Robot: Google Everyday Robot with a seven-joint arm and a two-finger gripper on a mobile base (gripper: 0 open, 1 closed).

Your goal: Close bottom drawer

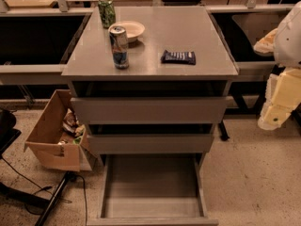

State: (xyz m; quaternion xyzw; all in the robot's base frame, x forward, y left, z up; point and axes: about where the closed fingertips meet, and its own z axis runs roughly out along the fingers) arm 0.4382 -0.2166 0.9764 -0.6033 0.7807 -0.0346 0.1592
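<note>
**Item: bottom drawer. Status: open.**
Lowest of three in the grey cabinet; pulled far forward toward the camera, its shallow tray bare, its front at the lower edge of the view.

**Gripper.** Pale, at the right edge beside the cabinet, about level with the top drawer. It is well apart from the bottom drawer and touches nothing. Open or closed: open.

**Other drawers.** The top drawer and the middle drawer show dark gaps above their fronts.

**On the bench.** A green can, a blue-and-silver can, a bowl and a dark packet.

**On the floor, left.** A cardboard box.

**Progress, as judged.** Nothing done yet. Left to do: bring the gripper down and round to the drawer front, then push it in until flush.
</note>
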